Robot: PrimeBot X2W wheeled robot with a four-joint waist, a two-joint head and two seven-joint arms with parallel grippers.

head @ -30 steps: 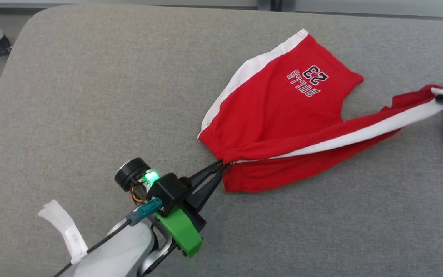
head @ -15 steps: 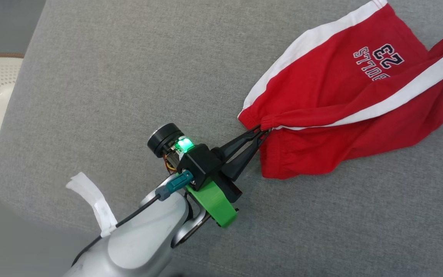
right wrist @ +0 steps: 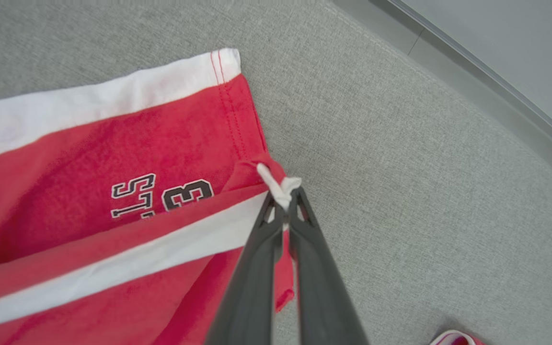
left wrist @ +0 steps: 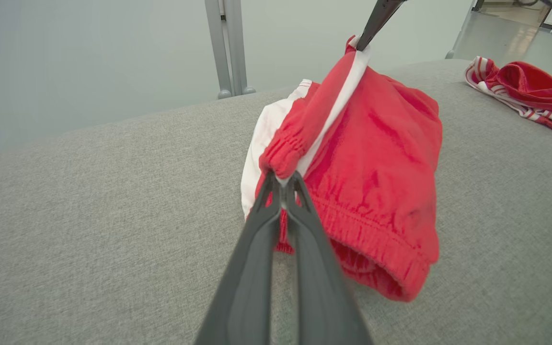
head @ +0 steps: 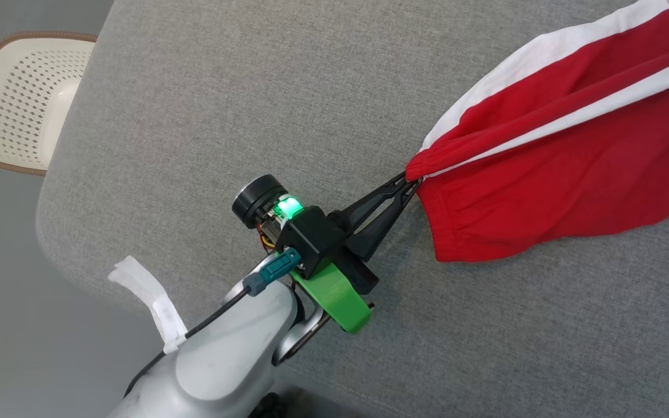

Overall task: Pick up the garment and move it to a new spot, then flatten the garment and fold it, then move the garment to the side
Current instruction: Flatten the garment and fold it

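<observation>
The garment [head: 567,151] is a pair of red shorts with white side stripes, stretched across the grey padded table [head: 253,93]. My left gripper [head: 411,181] is shut on the elastic waistband corner [left wrist: 281,163] of the garment [left wrist: 376,158]. My right gripper [right wrist: 283,201] is shut on the hem of the white-striped leg, lifting that edge above the garment [right wrist: 89,167], whose black lettering [right wrist: 161,194] faces up. In the left wrist view the right gripper's fingers [left wrist: 376,19] hold the far end of the stripe taut.
A white perforated laundry basket [head: 27,104] stands on the floor left of the table. Another red and white striped cloth [left wrist: 530,91] lies bunched on the table's far right. The table's rounded front left corner [head: 56,232] is near my left arm.
The camera has swung left and down, bringing the basket into view. The garment hangs tauter between the two grippers, and its lettering has left the head view.
</observation>
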